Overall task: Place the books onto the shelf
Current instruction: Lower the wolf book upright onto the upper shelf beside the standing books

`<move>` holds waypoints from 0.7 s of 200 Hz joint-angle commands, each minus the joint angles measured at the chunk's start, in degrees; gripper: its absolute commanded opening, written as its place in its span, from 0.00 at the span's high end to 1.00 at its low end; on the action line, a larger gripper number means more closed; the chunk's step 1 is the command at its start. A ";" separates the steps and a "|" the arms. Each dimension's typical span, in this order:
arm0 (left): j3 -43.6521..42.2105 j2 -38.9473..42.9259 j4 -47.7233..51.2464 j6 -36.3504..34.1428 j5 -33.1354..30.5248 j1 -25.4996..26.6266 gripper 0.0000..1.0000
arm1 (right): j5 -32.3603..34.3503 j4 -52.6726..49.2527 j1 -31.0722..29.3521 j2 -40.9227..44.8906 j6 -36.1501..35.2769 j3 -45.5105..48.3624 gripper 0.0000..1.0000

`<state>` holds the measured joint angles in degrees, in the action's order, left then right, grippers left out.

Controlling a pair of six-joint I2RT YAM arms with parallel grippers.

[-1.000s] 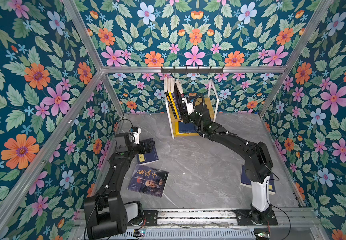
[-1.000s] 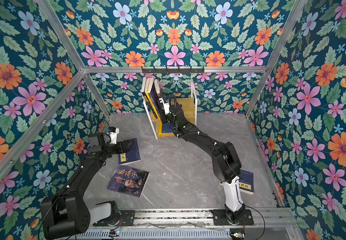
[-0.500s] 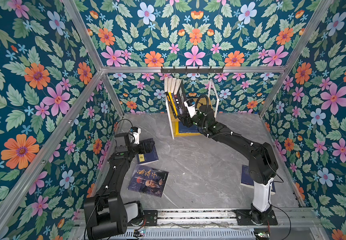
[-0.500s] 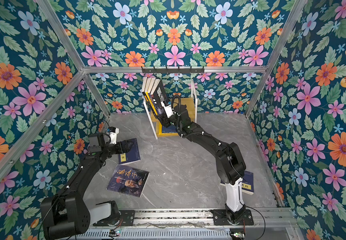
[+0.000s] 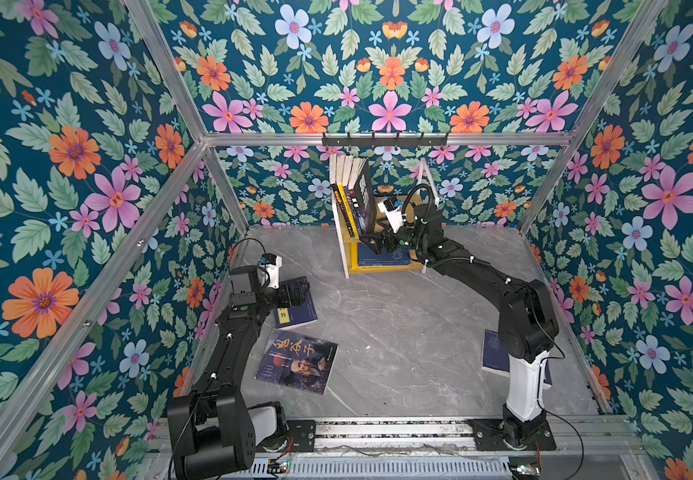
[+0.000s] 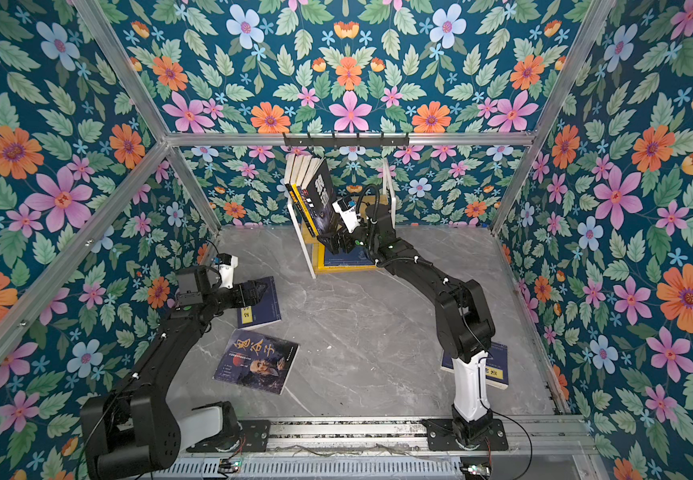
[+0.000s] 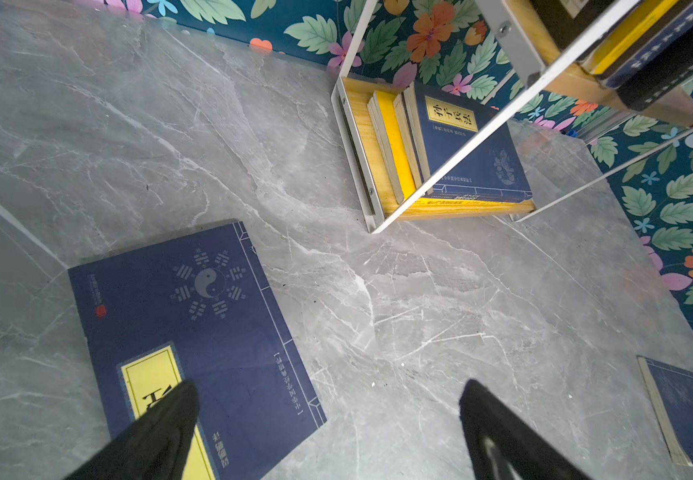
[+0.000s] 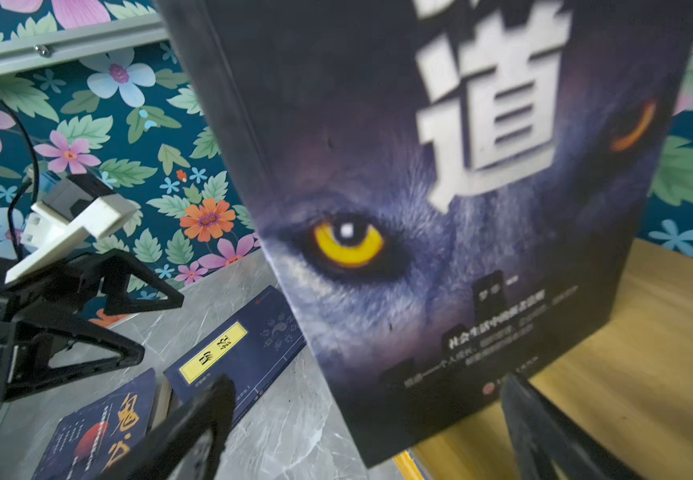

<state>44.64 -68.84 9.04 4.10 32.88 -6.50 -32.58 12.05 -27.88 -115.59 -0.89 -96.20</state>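
Fingers (image 8: pixel 195 419) of the right gripper (image 8: pixel 369 382) stand wide, black book (image 8: pixel 440 249) leaning between them; best back out straight, gently.

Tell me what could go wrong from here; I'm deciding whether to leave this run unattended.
1. The black book leans tilted on the shelf with nothing bracing its free side; it may slide or topple.
2. The open right gripper straddles its lower corner, so withdrawing could snag it.
3. The navy book, partly hidden by the right arm, looks awkward to reach.
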 commanded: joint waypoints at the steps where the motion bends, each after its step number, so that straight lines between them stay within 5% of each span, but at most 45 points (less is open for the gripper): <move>1: 0.02 0.31 0.45 -1.02 -0.41 -0.14 0.00 | -4.75 2.72 0.28 -1.99 -1.43 -2.12 0.01; 140: -0.43 0.68 0.10 -1.02 -0.70 -0.18 0.00 | -10.93 -3.69 1.96 -14.63 -0.55 -18.53 0.13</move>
<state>44.14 -68.23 9.04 3.95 32.34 -6.66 -41.80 9.93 -25.76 -129.54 -1.45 -113.23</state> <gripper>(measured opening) 0.997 0.876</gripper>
